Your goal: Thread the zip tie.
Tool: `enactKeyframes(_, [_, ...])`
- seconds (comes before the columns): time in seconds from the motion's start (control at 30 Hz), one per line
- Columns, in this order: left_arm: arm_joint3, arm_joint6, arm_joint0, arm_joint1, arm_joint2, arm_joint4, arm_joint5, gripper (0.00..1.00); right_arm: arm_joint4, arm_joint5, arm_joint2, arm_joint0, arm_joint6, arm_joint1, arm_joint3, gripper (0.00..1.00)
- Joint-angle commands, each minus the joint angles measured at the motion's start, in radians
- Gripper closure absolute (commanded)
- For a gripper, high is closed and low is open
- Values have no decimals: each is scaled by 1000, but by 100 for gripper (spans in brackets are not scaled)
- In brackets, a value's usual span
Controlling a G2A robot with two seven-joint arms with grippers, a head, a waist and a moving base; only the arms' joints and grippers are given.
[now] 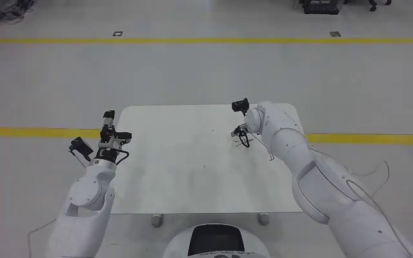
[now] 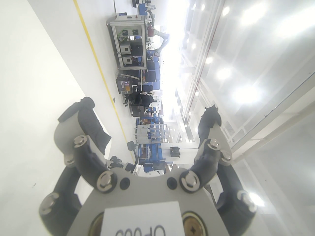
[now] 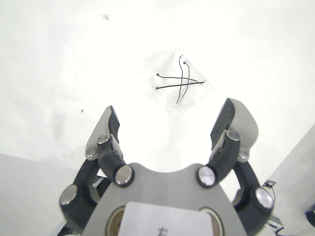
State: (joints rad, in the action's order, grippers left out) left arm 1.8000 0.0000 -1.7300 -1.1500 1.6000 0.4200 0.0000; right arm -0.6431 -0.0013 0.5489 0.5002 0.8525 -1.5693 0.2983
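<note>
Right gripper (image 3: 169,110) hangs with fingers wide apart above four black zip ties (image 3: 181,82) crossed in a clear tray (image 3: 194,93) on the worktop (image 3: 61,50); left gripper (image 2: 149,106) likewise spread

Top: high up, looking down on the table (image 1: 187,174).
Left wrist: turned sideways, facing the room.
Right wrist: looking down at the table.
Shared: table.

White table (image 1: 193,174) on a pale floor (image 1: 193,71) crossed by 2 yellow lines (image 1: 193,40); an equipment cabinet (image 2: 128,45) stands near 1 line.
</note>
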Motion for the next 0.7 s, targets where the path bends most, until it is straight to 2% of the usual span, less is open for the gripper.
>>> enactKeyframes(0.0, [0, 0, 0, 0, 0, 0, 0, 0, 0, 0, 0, 0, 0, 0, 0, 0])
enactKeyframes(0.13, [0, 0, 0, 0, 0, 0, 0, 0, 0, 0, 0, 0, 0, 0, 0, 0])
enactKeyframes(0.23, [0, 0, 0, 0, 0, 0, 0, 0, -49, 41, -14, 24, -85, 0, 20, 0])
enactKeyframes(0.33, [0, 0, 0, 0, 0, 0, 0, 0, -64, 26, -10, 43, -146, 6, 29, 0])
enactKeyframes(0.5, [0, 0, 0, 0, 0, 0, 0, 0, -118, 89, -15, 79, -261, 8, 35, 0])
enactKeyframes(0.67, [0, 0, 0, 0, 0, 0, 0, 0, -114, 77, -12, 84, -268, 9, 36, 0])
